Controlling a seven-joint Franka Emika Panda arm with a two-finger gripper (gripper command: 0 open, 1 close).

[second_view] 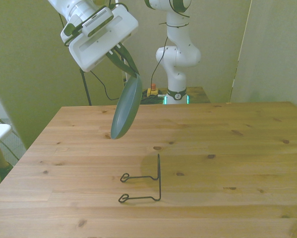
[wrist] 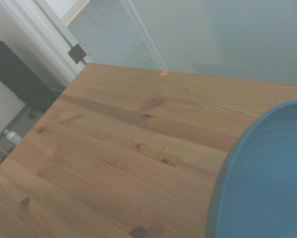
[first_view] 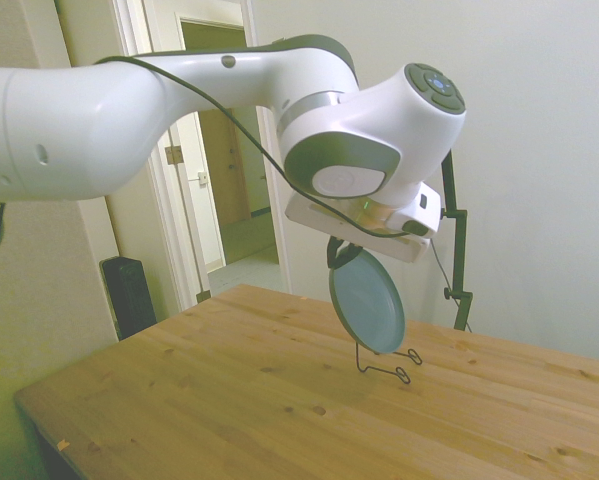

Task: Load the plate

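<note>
Your wooden table (second_view: 227, 144) fills the lower frame in the front view; above its left-centre the teal plate (second_view: 126, 108) hangs on edge, tilted, pinched at its upper rim by the gripper (second_view: 131, 67), well above the black wire rack (second_view: 146, 183) standing lower centre

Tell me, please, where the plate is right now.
The plate hangs tilted from the hand, above the table, up and toward the front view's left of the wire rack.
</note>
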